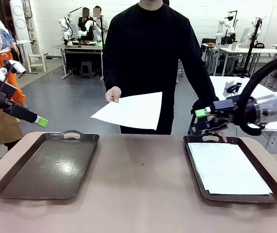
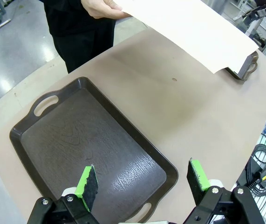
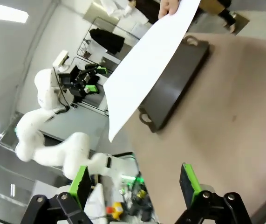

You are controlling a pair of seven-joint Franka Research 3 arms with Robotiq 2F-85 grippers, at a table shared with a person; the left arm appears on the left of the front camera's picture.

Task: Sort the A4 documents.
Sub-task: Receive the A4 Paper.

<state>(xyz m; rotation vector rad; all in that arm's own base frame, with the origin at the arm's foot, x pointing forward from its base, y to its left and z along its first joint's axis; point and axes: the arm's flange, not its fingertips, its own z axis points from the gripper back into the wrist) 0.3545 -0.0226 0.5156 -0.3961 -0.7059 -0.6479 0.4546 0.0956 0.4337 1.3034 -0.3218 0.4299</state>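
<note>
Right hand wide, left hand wide above tray edge; person's sheet aloft between

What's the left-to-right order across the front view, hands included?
Left hand → empty brown tray → sheet held by the person → right hand → brown tray with A4 documents in it.

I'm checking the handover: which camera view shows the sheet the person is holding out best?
The front view: the whole sheet shows, pinched at one corner by the person's hand. The left wrist view cuts it off at the top edge; the right wrist view shows it steeply slanted.
</note>
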